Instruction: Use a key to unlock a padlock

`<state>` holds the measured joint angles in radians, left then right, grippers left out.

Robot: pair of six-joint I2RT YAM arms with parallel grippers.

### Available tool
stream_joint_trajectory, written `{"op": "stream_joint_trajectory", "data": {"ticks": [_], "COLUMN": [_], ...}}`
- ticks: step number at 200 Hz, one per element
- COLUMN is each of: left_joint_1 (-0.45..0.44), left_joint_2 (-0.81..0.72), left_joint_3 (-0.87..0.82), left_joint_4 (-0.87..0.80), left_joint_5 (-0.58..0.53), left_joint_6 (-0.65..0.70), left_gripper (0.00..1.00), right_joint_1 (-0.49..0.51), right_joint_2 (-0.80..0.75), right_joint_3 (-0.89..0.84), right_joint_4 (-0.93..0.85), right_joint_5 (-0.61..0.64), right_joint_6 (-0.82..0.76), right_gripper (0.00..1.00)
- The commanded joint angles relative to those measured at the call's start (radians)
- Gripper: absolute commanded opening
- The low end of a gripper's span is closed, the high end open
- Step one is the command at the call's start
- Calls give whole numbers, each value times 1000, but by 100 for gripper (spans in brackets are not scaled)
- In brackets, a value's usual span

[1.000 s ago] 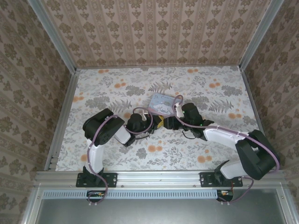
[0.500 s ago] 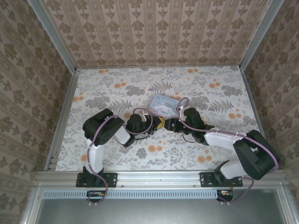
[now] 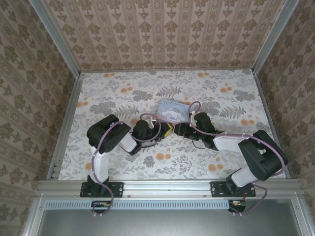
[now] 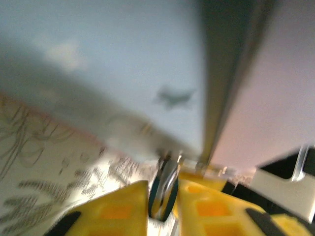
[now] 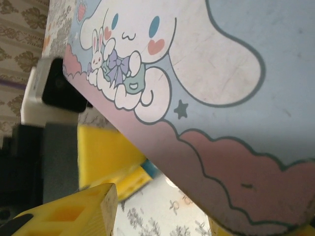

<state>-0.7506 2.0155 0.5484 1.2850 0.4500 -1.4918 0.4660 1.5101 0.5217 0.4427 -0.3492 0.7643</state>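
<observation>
Unlocking | my left gripper (image 3: 162, 131) flanks padlock (image 4: 163, 189), bottom centre, pinch uncertain | my right gripper (image 3: 176, 129): cannot tell | I let go of padlock

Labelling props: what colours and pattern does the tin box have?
The tin is pastel blue over pink clouds, white cartoon character; best in right wrist view.
</observation>
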Motion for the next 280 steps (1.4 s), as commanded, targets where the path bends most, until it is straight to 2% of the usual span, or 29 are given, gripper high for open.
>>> {"op": "stream_joint_trajectory", "data": {"ticks": [1, 39, 85, 132, 172, 223, 280], "left_joint_1": [-9, -2, 21, 67, 81, 116, 186], "left_joint_2": [-43, -139, -312, -507, -636, -659, -593], "left_joint_3": [-37, -48, -30, 66, 211, 377, 526], "left_joint_4": [-37, -93, -291, -719, -1135, -1411, -1559], "left_joint_5": [76, 76, 63, 11, -124, -257, -319], "left_joint_6": [75, 111, 190, 382, 597, 787, 931], "left_gripper": [34, 49, 56, 61, 66, 70, 78], "right_joint_1": [-24, -48, -99, -116, -109, -67, -12], "right_joint_2": [27, 51, 90, 4, -99, -98, -74], "right_joint_3": [48, 68, 120, 72, -25, -42, -5], "right_joint_4": [49, 63, 73, 41, 34, 11, -49], "right_joint_5": [25, 15, -13, -57, -44, -16, 60], "right_joint_6": [16, 29, 36, 0, 4, 3, -6], "right_gripper": [52, 52, 52, 52, 52, 52, 52]}}
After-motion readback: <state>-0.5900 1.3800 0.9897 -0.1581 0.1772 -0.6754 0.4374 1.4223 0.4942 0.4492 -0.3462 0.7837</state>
